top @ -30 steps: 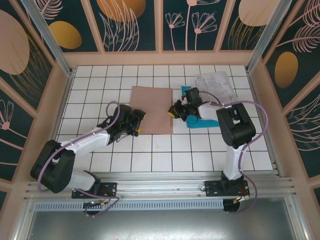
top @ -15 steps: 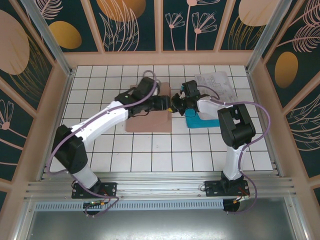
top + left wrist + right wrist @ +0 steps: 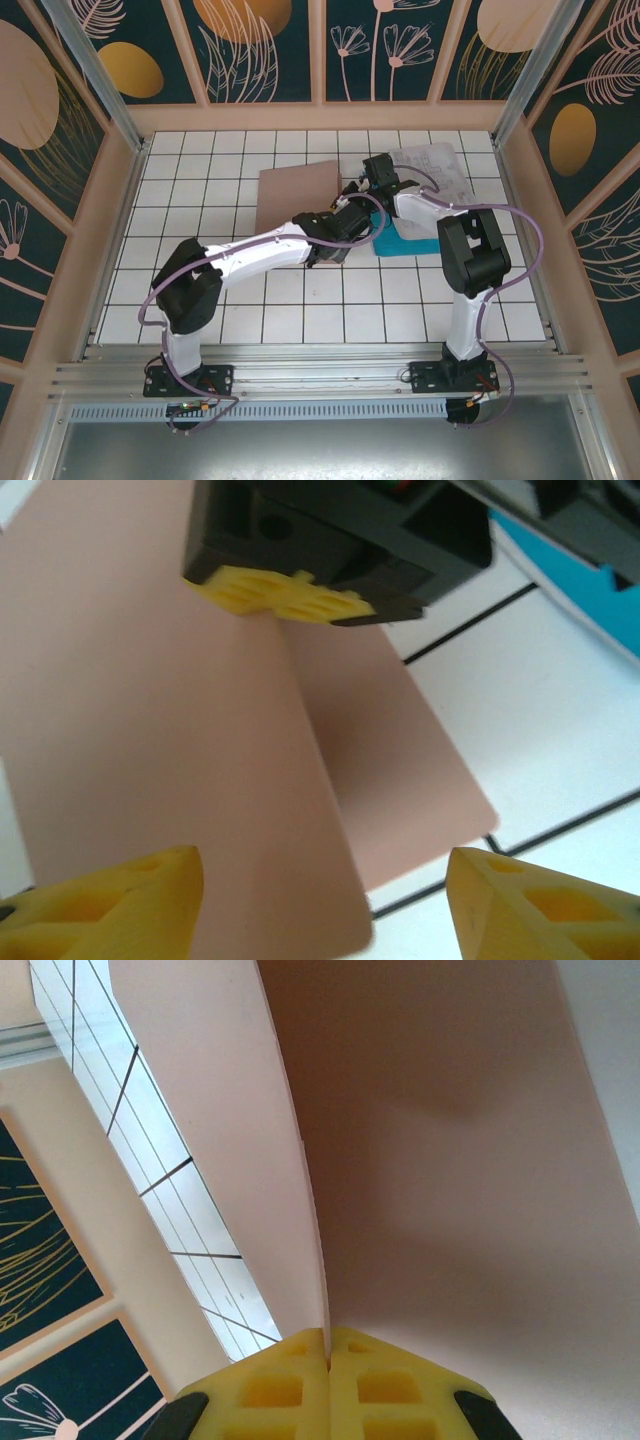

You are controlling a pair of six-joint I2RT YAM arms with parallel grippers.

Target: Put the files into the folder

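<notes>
A white tiled tabletop with a black grid is boxed in by dark teal wall panels — pale line-drawn flowers and leaves, peach and gold ovals — set in a light wooden frame. Aluminium posts rise at the far corners, and an aluminium rail runs along the near edge.

The left arm and right arm share white link shells and bulky black joints, each trailed by a lilac cable. The left end effector and right end effector are black blocks with yellow fingers moulded with square pockets.
</notes>
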